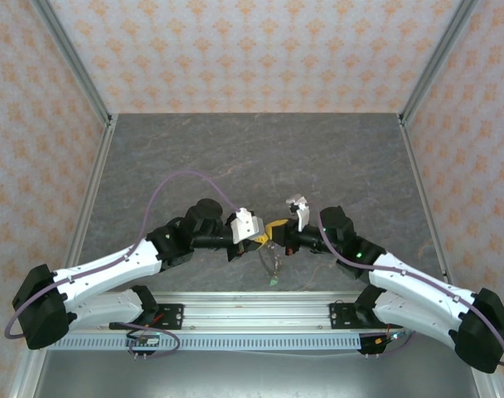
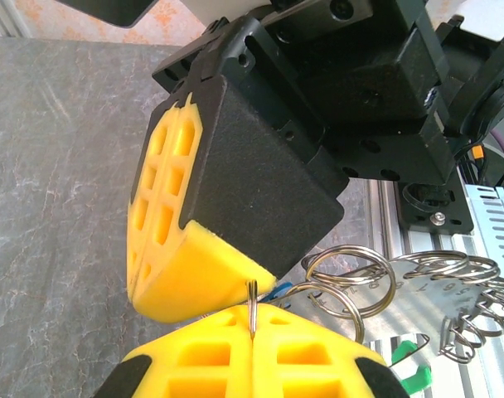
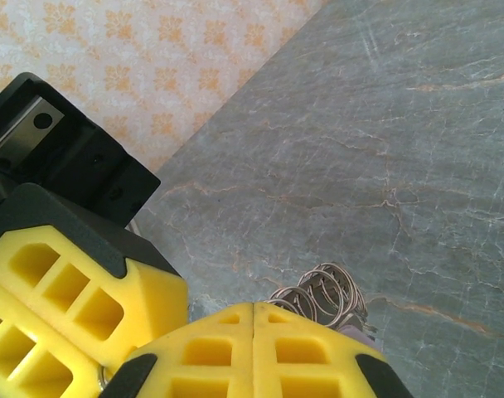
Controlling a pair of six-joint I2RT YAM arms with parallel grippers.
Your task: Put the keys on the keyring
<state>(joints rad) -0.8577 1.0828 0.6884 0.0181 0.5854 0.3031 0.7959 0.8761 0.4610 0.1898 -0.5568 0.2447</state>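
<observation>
Both grippers meet tip to tip above the near middle of the table. My left gripper [image 1: 263,238] [image 2: 252,311] is shut on a thin split metal ring seen edge-on, part of the keyring [image 2: 351,282]. The keyring [image 1: 273,261] hangs below the grippers as a bunch of several wire loops [image 2: 467,298]. A green key tag [image 2: 414,375] [image 1: 273,283] dangles at its bottom, and a blue tag [image 2: 277,290] peeks out beside the held ring. My right gripper [image 1: 278,225] [image 3: 253,308] is shut, its yellow finger [image 2: 186,265] pressed against the left one. Whether it holds anything is hidden. Loops of the keyring [image 3: 322,290] show just past its tips.
The grey marbled table [image 1: 252,157] stretches away behind the grippers. The aluminium rail [image 1: 252,311] with the arm bases runs along the near edge, in front of the hanging bunch. Metal posts and patterned walls [image 1: 235,50] close in the sides and back.
</observation>
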